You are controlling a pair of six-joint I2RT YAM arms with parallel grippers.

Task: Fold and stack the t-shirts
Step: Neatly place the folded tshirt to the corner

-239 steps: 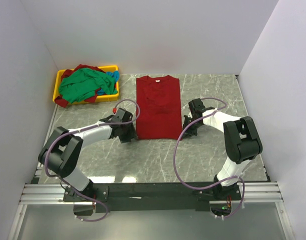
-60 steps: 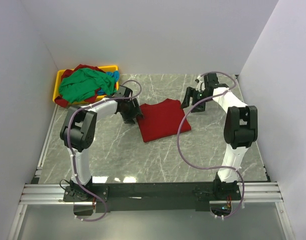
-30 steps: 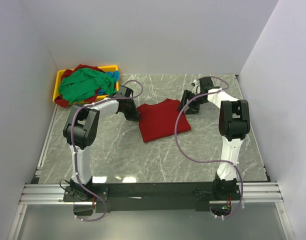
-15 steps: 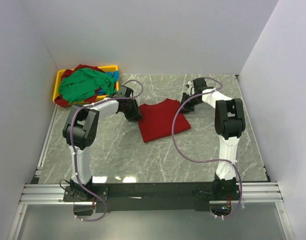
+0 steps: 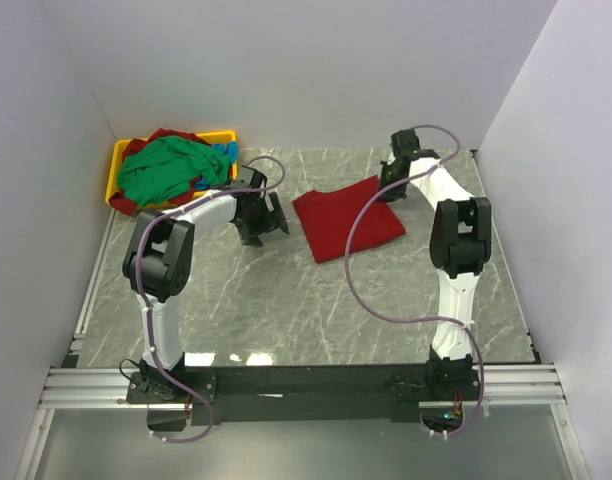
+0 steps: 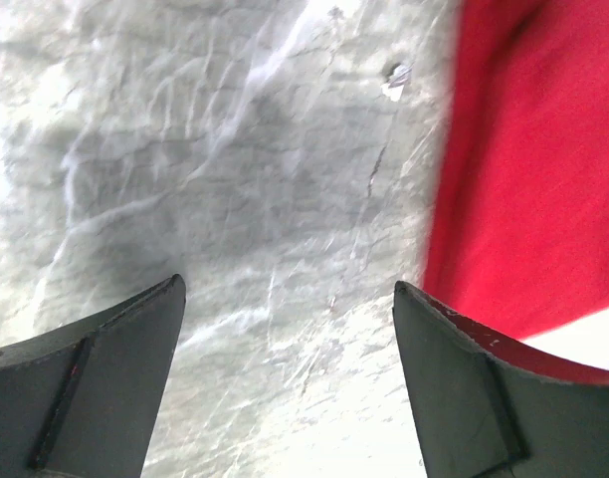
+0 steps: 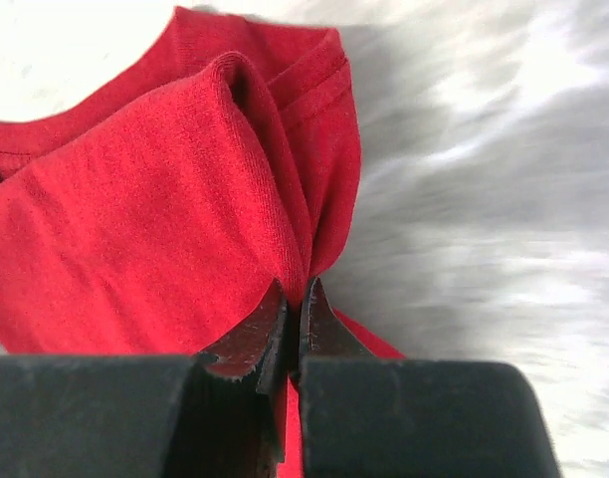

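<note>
The deep red t-shirt [image 5: 348,220] lies folded on the marble table, right of centre and turned at a slant. My right gripper [image 5: 388,186] is shut on its far right corner; in the right wrist view the fingers pinch a fold of the red cloth [image 7: 185,199] at the gripper [image 7: 295,299]. My left gripper [image 5: 266,227] is open and empty, left of the shirt and apart from it. In the left wrist view the gripper [image 6: 285,309] is over bare table, with the red shirt [image 6: 533,169] at the right. Green [image 5: 166,168], blue [image 5: 226,152] and red shirts are piled in the yellow tray [image 5: 118,168].
The yellow tray stands at the far left corner against the white walls. The table [image 5: 286,300] is grey marble. Purple cables loop over both arms.
My right gripper has closed on the shirt's corner and dragged the folded shirt to the right and back, turning it. My left gripper has let go and stayed to the left.
</note>
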